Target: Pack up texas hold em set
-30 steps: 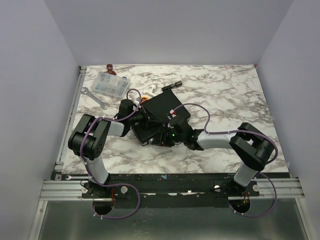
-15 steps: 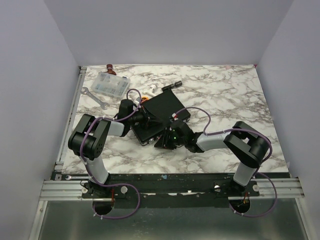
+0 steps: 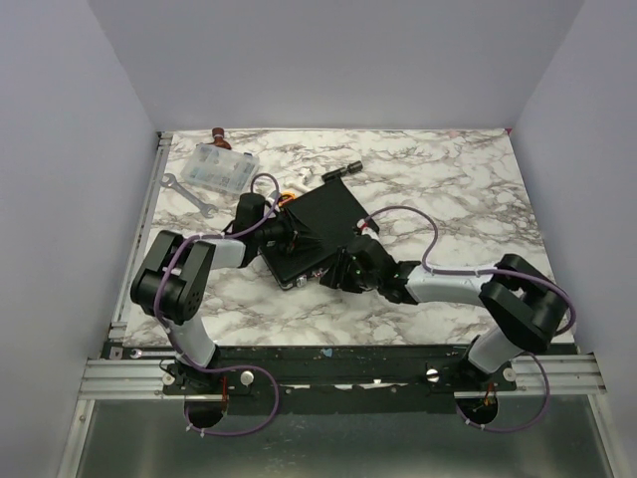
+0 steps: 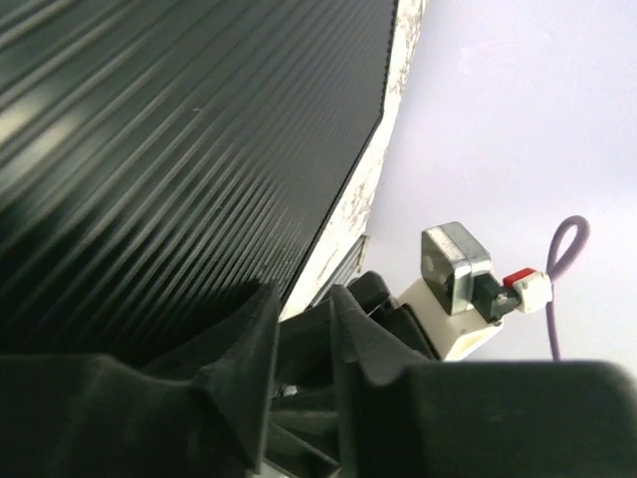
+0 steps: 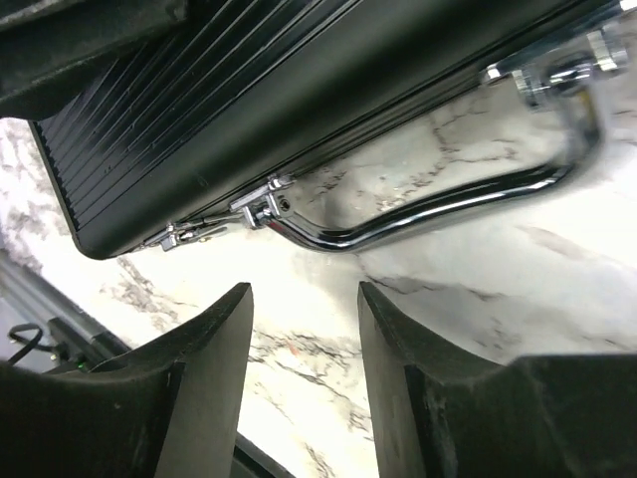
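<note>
The case (image 3: 314, 229) lid (image 4: 149, 149) hides its contents. By the handle (image 5: 438, 214) the right tool (image 5: 304, 299) is spread; the left tool (image 4: 304, 304) is just slightly open.

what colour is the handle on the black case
Shiny silver chrome; the curved metal handle shows best in the right wrist view.

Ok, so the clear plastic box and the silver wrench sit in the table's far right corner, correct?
No, far left corner. The top external view shows the clear plastic box with the silver wrench beside it there.
</note>
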Action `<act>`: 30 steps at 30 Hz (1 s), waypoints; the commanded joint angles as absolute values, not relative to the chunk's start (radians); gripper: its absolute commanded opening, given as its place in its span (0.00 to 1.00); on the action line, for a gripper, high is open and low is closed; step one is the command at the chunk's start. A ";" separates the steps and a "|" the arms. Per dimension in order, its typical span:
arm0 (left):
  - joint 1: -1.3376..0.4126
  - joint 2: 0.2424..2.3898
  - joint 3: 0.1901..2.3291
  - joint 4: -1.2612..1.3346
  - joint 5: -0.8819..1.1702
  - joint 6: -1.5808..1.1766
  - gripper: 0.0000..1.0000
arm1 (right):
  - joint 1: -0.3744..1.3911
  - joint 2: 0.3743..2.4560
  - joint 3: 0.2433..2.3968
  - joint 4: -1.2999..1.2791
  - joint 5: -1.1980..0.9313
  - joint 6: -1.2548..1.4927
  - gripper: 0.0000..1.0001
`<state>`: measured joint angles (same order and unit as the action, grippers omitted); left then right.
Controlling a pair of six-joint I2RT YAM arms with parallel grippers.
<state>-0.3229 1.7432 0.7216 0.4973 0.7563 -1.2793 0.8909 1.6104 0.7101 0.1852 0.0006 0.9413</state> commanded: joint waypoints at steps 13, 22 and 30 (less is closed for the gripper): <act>-0.366 1.445 1.024 -0.027 0.583 -0.719 0.55 | 0.695 1.355 0.735 -0.079 0.255 0.736 0.85; -0.463 1.337 1.092 -0.137 0.484 -0.529 0.58 | 0.405 1.569 0.988 -0.020 -0.122 0.565 0.92; -0.512 1.271 1.112 -0.174 0.427 -0.440 0.58 | 0.393 1.678 1.084 -0.020 -0.218 0.617 0.90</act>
